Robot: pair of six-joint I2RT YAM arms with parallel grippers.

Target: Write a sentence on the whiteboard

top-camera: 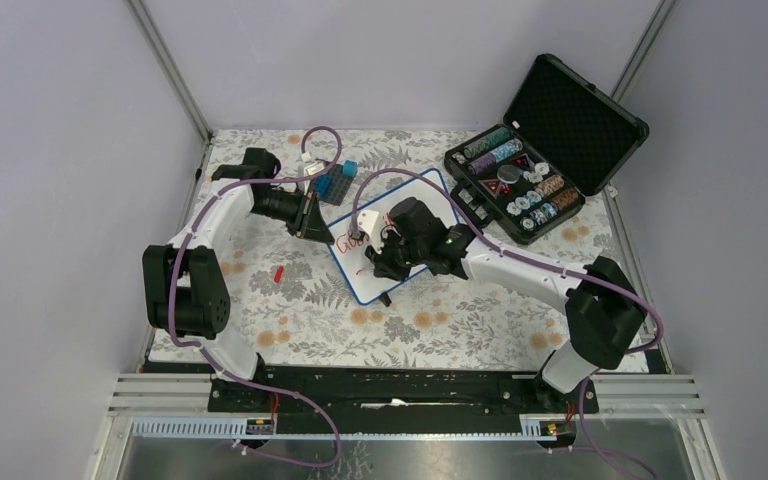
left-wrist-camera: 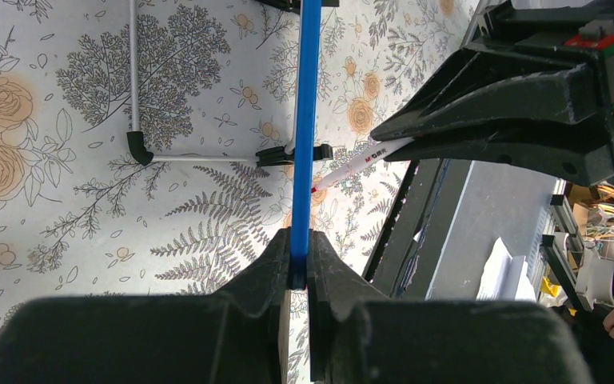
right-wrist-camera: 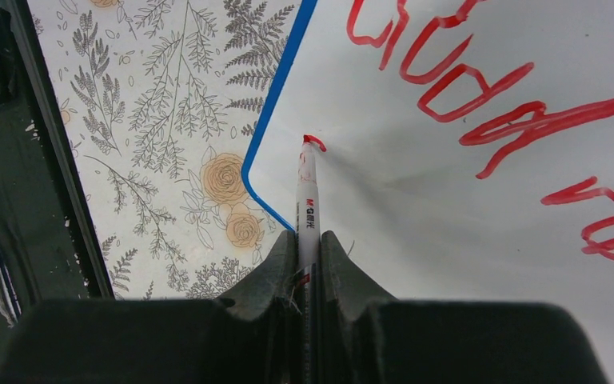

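The whiteboard, white with a blue rim, stands tilted on the floral table. My left gripper is shut on its left edge; in the left wrist view the blue rim runs edge-on into my left gripper. My right gripper is shut on a white marker whose red tip touches the whiteboard near its lower corner. The sentence shows as red handwritten letters in one line, partly cut off. From above, my right gripper covers much of the sentence.
An open black case of poker chips lies at the back right. A blue block sits behind the board. A small red piece lies left of the board. The board's wire stand with a black foot rests on the cloth.
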